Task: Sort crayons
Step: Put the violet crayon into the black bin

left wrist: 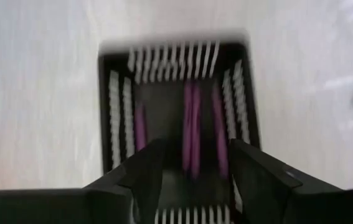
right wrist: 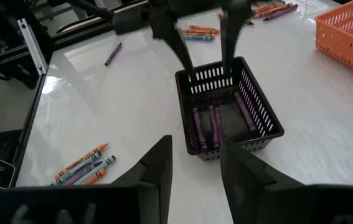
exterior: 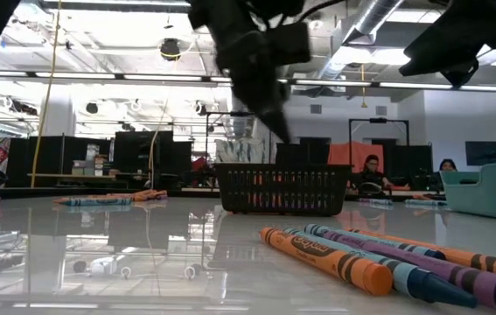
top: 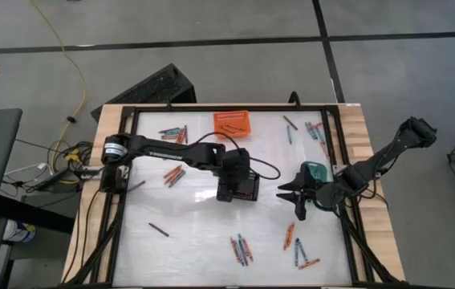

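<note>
The black basket [right wrist: 260, 106] stands mid-table and holds several purple crayons [right wrist: 213, 127] lying flat on its floor. My left gripper [right wrist: 207, 67] hangs open just above the basket's left end, pointing steeply down, with nothing between its fingers; the left wrist view looks past them onto the purple crayons [left wrist: 192, 130]. My right gripper [top: 293, 197] waits open and empty to the right of the basket, beside the teal basket [top: 315, 171]. Loose crayons [top: 241, 250] in orange, purple and teal lie scattered on the table.
An orange basket [top: 233, 123] stands at the far edge. Crayon clusters lie at the far left [top: 175, 132], far right [top: 317, 132], left of the black basket [top: 173, 175] and near the front [top: 303, 257]. A single purple crayon [top: 159, 229] lies front left.
</note>
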Available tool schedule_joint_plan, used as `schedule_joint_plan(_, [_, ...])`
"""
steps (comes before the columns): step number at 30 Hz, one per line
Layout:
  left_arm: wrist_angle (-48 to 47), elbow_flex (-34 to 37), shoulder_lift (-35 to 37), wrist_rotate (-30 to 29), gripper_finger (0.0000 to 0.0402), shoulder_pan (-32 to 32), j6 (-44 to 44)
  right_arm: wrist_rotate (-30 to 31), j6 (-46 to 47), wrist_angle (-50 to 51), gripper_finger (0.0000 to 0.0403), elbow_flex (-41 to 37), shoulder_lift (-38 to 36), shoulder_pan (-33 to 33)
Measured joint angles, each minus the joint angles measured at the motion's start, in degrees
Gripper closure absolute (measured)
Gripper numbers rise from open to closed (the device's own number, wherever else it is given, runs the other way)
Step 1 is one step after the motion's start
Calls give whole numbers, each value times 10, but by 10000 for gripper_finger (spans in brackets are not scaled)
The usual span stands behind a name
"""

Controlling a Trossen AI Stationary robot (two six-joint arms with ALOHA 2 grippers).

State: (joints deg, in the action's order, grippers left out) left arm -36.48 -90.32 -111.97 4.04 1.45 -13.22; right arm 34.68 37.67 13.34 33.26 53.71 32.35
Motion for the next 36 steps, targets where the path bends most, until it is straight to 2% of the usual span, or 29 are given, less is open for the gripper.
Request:
schedule_joint_plan(6, [-219,14,61,-50,222,-31,74,0,-2,14,275,0,0,3])
schedule_joint_plan(11, [-300,89,142,-83,221,-72,171,0,-7,18,275,0,0,4])
schedule_joint_plan(19, [-301,307,312,-78,221,-89,333,16,-21,24,275,0,0,20])
schedule_joint_plan(25, [-302,449,407,-77,221,-72,409,17,-22,25,275,0,0,21])
schedule_joint_plan(30, [-300,513,423,-73,221,-38,415,17,-24,25,275,0,0,10])
schedule_joint_plan(36, [-279,548,400,-41,221,14,385,17,-31,24,275,0,0,-7])
